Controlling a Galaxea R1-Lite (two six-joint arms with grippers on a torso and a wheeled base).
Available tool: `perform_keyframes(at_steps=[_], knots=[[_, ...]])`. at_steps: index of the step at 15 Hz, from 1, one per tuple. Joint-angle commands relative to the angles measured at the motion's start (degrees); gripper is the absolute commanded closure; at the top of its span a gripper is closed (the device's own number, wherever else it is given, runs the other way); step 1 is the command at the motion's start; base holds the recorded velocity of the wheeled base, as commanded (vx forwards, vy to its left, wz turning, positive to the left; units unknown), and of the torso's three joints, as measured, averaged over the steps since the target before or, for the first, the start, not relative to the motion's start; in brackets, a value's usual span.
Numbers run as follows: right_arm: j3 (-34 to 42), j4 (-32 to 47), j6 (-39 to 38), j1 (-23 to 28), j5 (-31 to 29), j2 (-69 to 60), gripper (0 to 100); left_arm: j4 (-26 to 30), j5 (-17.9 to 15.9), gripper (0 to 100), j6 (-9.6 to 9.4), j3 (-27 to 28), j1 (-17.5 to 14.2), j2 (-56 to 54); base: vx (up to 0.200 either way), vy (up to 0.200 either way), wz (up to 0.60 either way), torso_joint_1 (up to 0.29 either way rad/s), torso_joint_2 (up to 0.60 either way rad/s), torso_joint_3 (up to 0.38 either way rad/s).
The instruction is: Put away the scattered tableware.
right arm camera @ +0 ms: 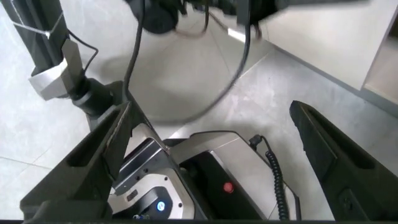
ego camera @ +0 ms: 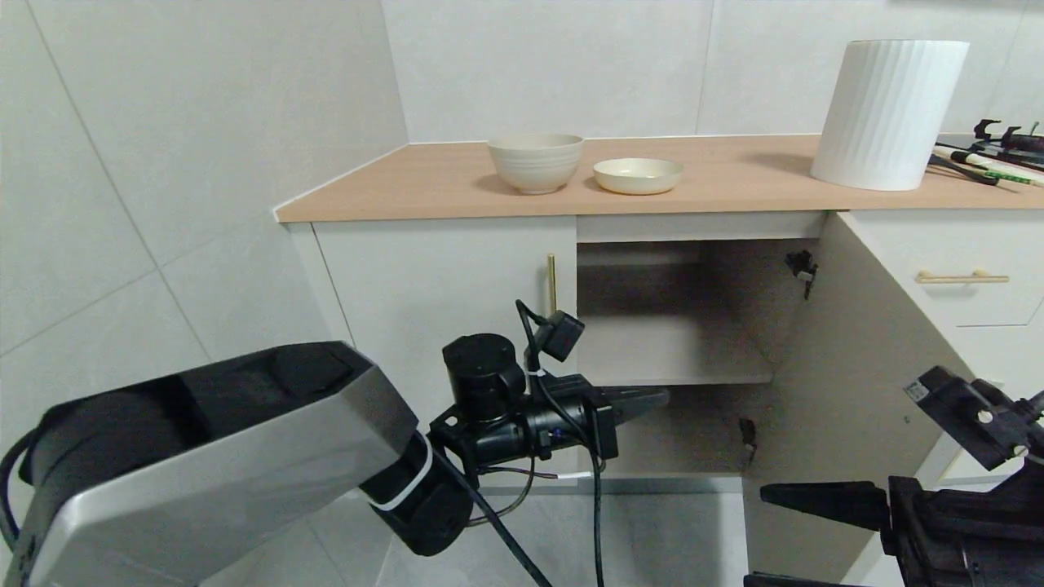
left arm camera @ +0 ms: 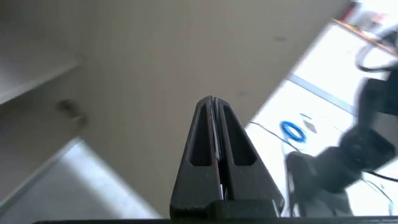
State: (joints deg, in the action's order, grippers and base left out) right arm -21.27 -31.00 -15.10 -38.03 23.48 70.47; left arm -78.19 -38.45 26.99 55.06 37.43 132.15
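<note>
Bowl [ego camera: 536, 161] and plate [ego camera: 637, 174] sit on the far desk [ego camera: 391, 191], above our closed left end effector [ego camera: 657, 398] and open right end effector [right arm camera: 210, 111].

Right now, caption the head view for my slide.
Beige ribbed bowl and shallow cream dish on wooden counter above open white cabinet.

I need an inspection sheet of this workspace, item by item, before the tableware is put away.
Surface: wooden countertop.
Job's things: bowl and shallow dish side by side on it, apart.
Clutter: white ribbed cylinder, tools at the right end.
Grippers: left gripper jaws shut, before the cabinet; right gripper jaws open.
Cables: black cable hangs below the left gripper.
Surroundings: cabinet door open, shelf inside; tiled walls.
</note>
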Motion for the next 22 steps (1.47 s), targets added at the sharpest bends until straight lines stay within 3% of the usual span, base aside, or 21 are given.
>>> perform_keyframes(at_steps=[1,4,7,9,10,11,12,14,15,17,20,22], knots=[[-0.3,0.0,0.0,0.2,-0.1,0.6,0,4.0,0.4,100,-2.82,-3.1,-4.6,-7.2,0.0,0.0,0.0,0.0,0.0,0.0],[-1.0,0.0,0.0,0.2,-2.3,2.2,0,9.7,1.3,100,-3.35,-11.5,-9.6,-19.6,0.0,0.0,0.0,0.0,0.0,0.0],[-3.8,0.0,0.0,0.0,-12.7,6.9,0,18.2,1.2,100,-3.35,-19.7,-15.7,-32.0,0.0,0.0,0.0,0.0,0.0,0.0],[-7.1,2.4,-0.2,0.2,-16.2,7.9,0,35.6,1.3,100,-3.61,-21.4,-20.0,-44.0,0.0,0.0,0.0,0.0,0.0,0.0],[-8.6,6.6,-0.4,0.5,-16.4,7.5,0,41.9,1.4,100,-5.11,-21.1,-21.4,-47.2,0.0,0.0,0.0,0.0,0.0,0.0],[-10.0,9.6,-0.4,1.1,-16.5,6.8,0,45.8,1.4,100,-8.09,-21.1,-22.4,-49.1,0.0,0.0,0.0,0.0,0.0,0.0],[-11.3,11.4,-0.5,1.8,-16.7,6.4,0,48.2,2.6,100,-9.76,-21.4,-22.8,-50.8,0.0,0.0,0.0,0.0,0.0,0.0],[-14.3,13.0,-0.5,3.8,-16.9,6.3,0,51.1,5.8,100,-10.11,-21.5,-23.0,-54.0,0.0,0.0,0.0,0.0,0.0,0.0],[-15.7,13.0,-0.5,4.7,-16.9,6.6,0,52.6,5.9,0,-10.11,-21.4,-23.6,-55.9,0.0,0.0,0.0,0.0,0.0,0.0],[-20.3,13.8,-0.5,6.0,-16.9,8.0,0,53.6,5.9,0,-10.11,-21.1,-25.3,-58.0,0.0,0.0,0.0,0.0,0.0,0.0],[-29.2,20.9,-0.4,8.2,-16.9,12.9,0,53.7,6.6,0,-10.11,-20.3,-26.0,-58.9,0.0,0.0,0.0,0.0,0.0,0.0],[-30.8,21.4,-0.5,8.7,-16.9,15.0,0,53.6,6.8,0,-10.03,-18.4,-26.4,-58.8,0.0,0.0,0.0,0.0,0.0,0.0]])
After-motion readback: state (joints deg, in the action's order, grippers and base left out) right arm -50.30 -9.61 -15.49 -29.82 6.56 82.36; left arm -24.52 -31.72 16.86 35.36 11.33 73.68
